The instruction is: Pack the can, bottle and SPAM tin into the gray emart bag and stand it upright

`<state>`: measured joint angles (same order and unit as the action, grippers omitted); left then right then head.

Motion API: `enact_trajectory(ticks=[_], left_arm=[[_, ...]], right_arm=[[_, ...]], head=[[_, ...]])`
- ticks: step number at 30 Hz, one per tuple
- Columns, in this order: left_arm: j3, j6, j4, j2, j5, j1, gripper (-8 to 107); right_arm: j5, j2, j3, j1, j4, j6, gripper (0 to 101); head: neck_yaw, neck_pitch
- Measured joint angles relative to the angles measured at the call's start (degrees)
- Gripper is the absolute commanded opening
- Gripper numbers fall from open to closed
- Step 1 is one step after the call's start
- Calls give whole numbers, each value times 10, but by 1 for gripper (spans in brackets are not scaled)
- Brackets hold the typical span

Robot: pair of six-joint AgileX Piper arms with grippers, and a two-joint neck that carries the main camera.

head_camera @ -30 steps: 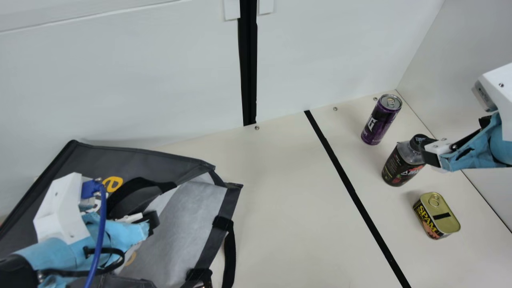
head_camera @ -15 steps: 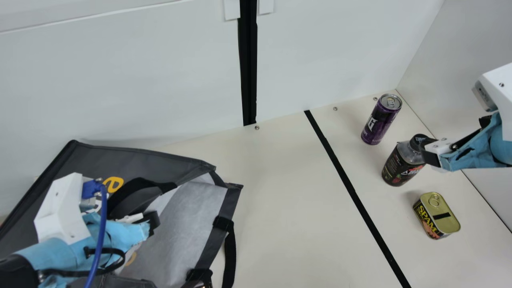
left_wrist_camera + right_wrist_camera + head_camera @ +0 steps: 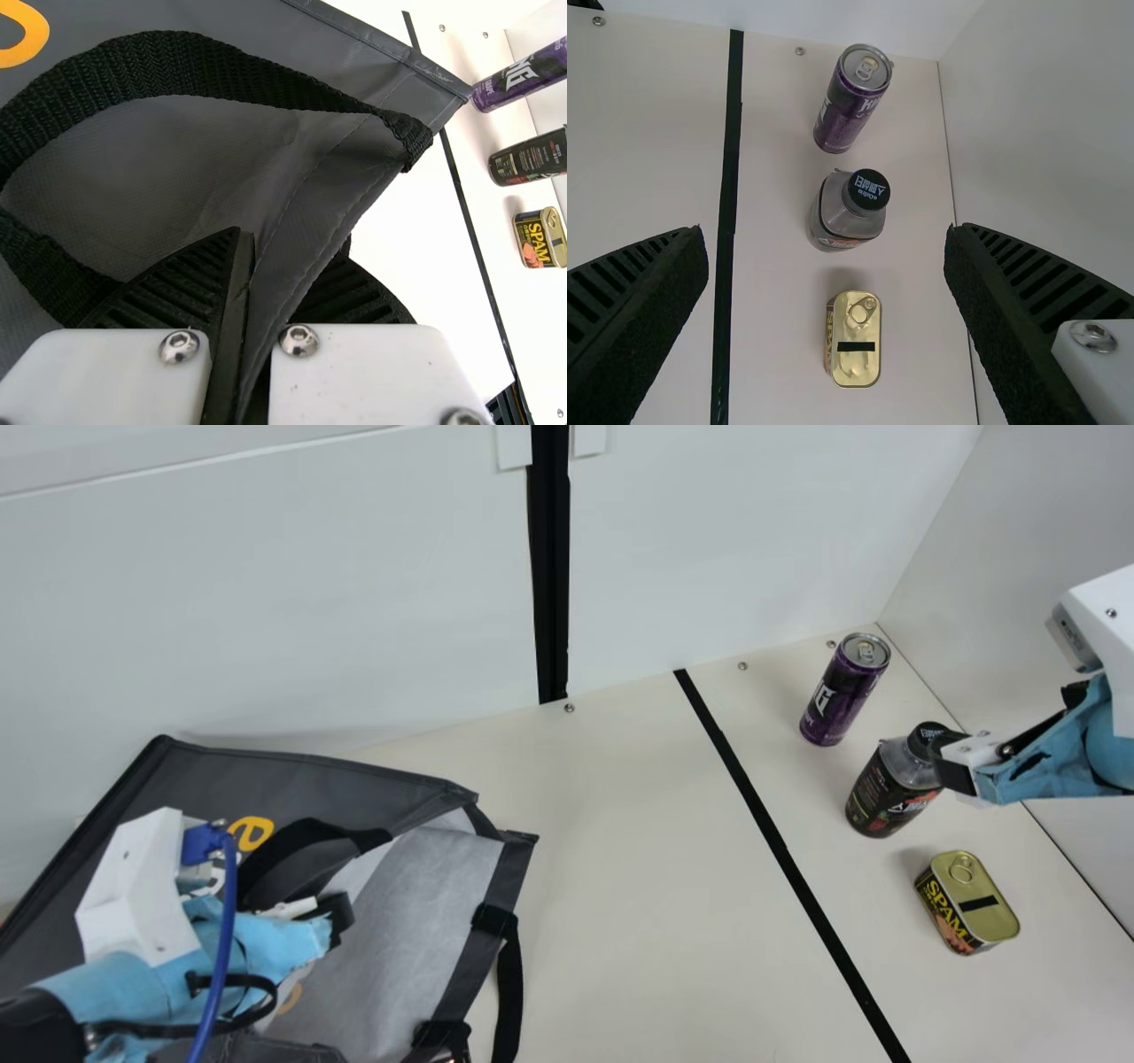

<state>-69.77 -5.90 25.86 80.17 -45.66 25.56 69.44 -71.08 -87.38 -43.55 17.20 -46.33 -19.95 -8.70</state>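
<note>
Main: left gripper [image 3: 338,918] lower left, over gray emart bag [image 3: 310,772]; right gripper [image 3: 950,762] at right, near bottle [image 3: 889,790]; purple can [image 3: 842,695] upper right; SPAM tin [image 3: 970,903] lower right | L-wrist: left gripper [image 3: 288,239] bottom centre, pinching bag edge | R-wrist: right gripper [image 3: 826,232] spread wide; can top, bottle centre, tin below

1. Matt gray cloth covers the outside of the floppy emart bag [image 3: 381,779]; its pale lining looks smooth and papery.
2. Coarse woven webbing forms the bag's black looped strap [image 3: 195,66].
3. Glossy purple metal wraps the tall cylindrical can [image 3: 842,695], topped in silver.
4. Smooth clear plastic shows on the black-capped, dark-labeled bottle [image 3: 890,784].
5. Shiny gold-colored metal lids the rounded rectangular SPAM tin [image 3: 983,903].
6. A smooth, low-sheen surface finishes the cream table [image 3: 656,921].
</note>
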Motion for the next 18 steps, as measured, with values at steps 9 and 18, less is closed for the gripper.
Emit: enact_trajectory(ticks=[9,18], left_arm=[[0,0,0,0,0,0,-8],[0,0,0,0,0,0,-8]], right_arm=[[-6,-7,-14,38,-35,41,95],[-20,-38,-44,74,-76,82,95]], head=[[0,0],[1,0]])
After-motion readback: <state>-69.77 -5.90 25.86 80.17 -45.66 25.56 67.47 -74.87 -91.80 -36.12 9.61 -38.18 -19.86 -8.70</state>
